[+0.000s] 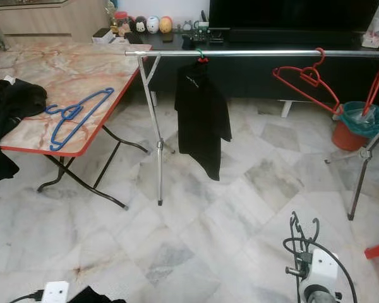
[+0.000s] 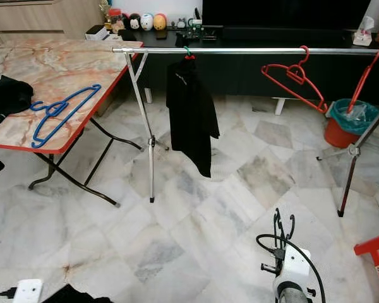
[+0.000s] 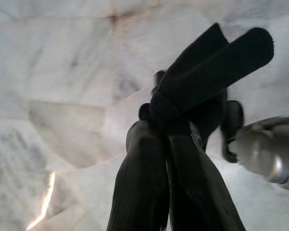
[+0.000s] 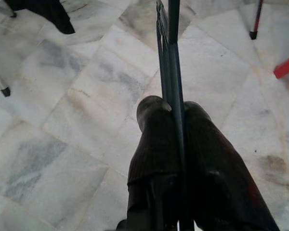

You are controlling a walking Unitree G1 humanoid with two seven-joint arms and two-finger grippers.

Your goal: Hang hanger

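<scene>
My right claw clamped on dark green hanger, low near right, above marble floor. Left claw pinched together on black cloth. Clothes rail far ahead, black shirt hanging.

Left gripper over pale marble floor tiles, fingers pressed together on a fold of black cloth. Silver arm part just beside.
</scene>
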